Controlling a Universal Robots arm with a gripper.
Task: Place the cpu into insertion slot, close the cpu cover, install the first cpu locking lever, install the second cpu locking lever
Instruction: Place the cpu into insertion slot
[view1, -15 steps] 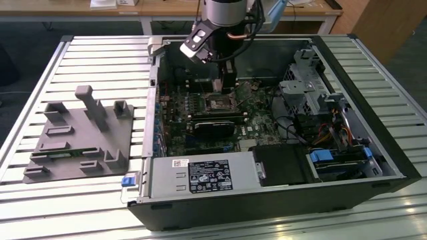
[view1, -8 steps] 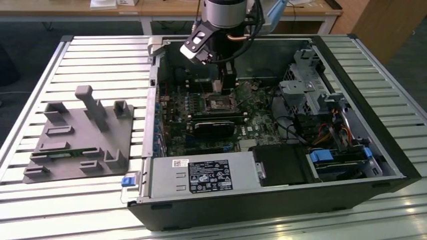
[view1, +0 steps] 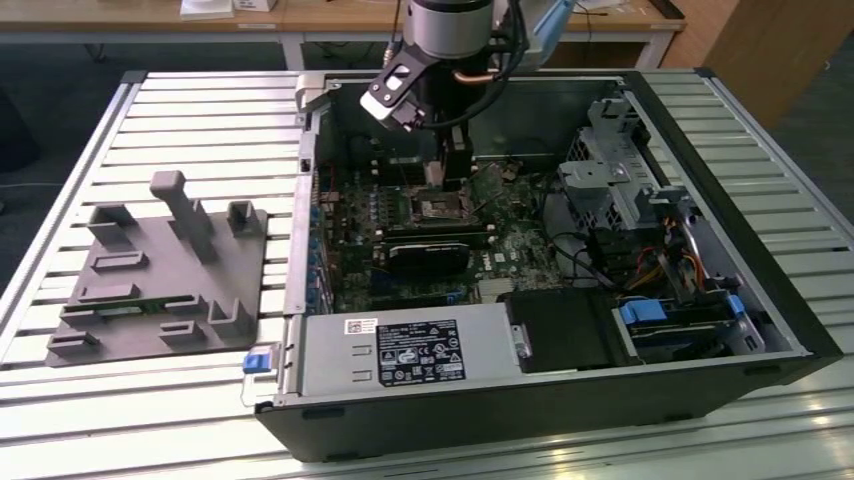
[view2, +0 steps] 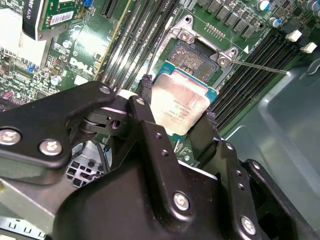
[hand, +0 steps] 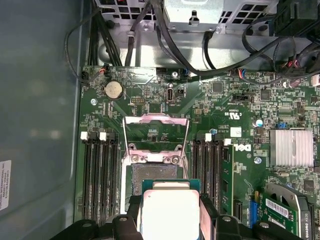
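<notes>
In both wrist views my gripper (view2: 178, 100) (hand: 170, 204) is shut on the cpu (view2: 181, 109) (hand: 170, 212), a flat silver-grey square pinched by two opposite edges between black fingers (view2: 145, 86). I hold the chip just above the near part of the insertion slot (hand: 155, 175) (view2: 192, 54), a dark square socket with a silvery rim. The cpu cover (hand: 156, 119) is flipped open, standing back from the socket. A thin lever rod (view2: 260, 66) sticks out to the side, unlatched. In the exterior view the gripper (view1: 454, 170) hangs over the socket (view1: 438, 208) inside the open computer case.
Rows of black memory slots (hand: 100, 175) flank the socket on both sides. A black graphics card (view1: 430, 250) lies just in front of the socket in the exterior view. Cables and drive cages (view1: 627, 190) fill the case's right side. A grey fixture (view1: 160, 280) sits at the exterior view's left.
</notes>
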